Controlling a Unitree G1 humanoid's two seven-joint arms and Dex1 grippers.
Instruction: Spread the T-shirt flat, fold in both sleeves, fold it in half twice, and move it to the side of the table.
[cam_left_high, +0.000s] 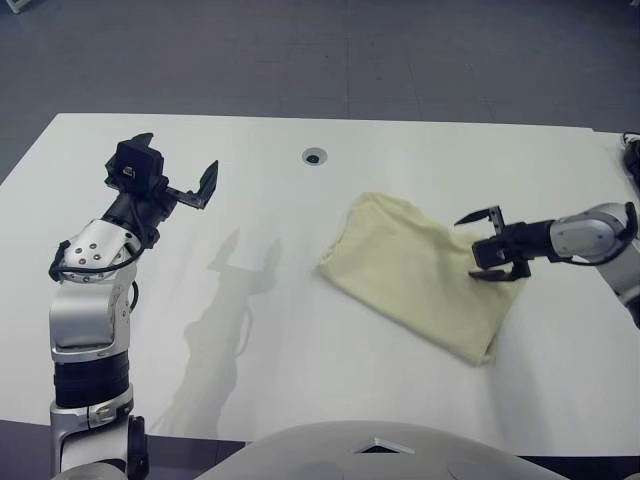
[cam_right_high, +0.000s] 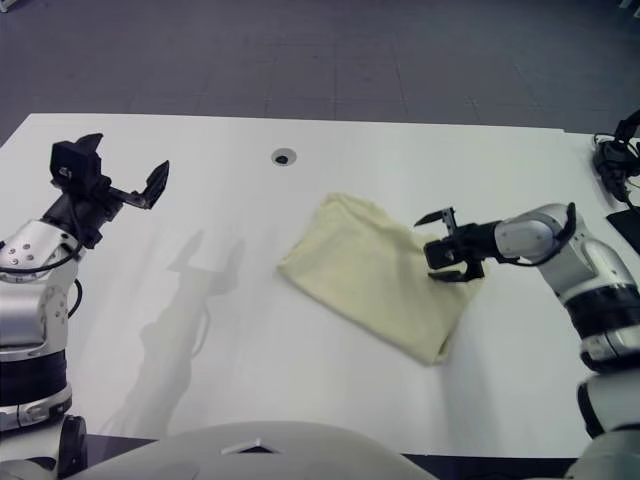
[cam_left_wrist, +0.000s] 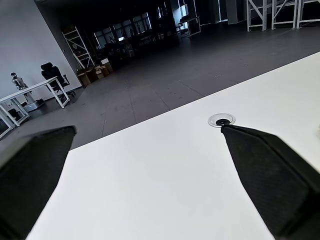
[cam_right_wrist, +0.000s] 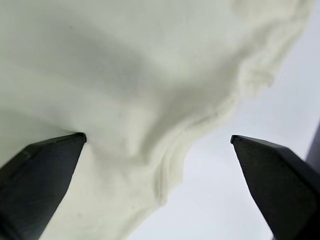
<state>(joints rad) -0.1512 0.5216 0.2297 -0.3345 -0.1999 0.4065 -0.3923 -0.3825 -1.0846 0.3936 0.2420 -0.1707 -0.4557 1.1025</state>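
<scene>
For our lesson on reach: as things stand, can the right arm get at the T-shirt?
Probably yes. The right gripper is open right over the right-hand edge of the T-shirt, the hem lying between its jaws, and nothing on the table stands in the way.

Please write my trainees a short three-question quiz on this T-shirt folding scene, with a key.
1. True or false: the left pincer grips the T-shirt.
2. The right pincer is: A) shut on the T-shirt; B) open at the T-shirt's edge; C) far from the T-shirt.
3. On which half of the table, the robot's left or right, does the T-shirt lie?

Key
1. False: the left pincer is open, raised apart from the T-shirt.
2. B.
3. Right.
</scene>
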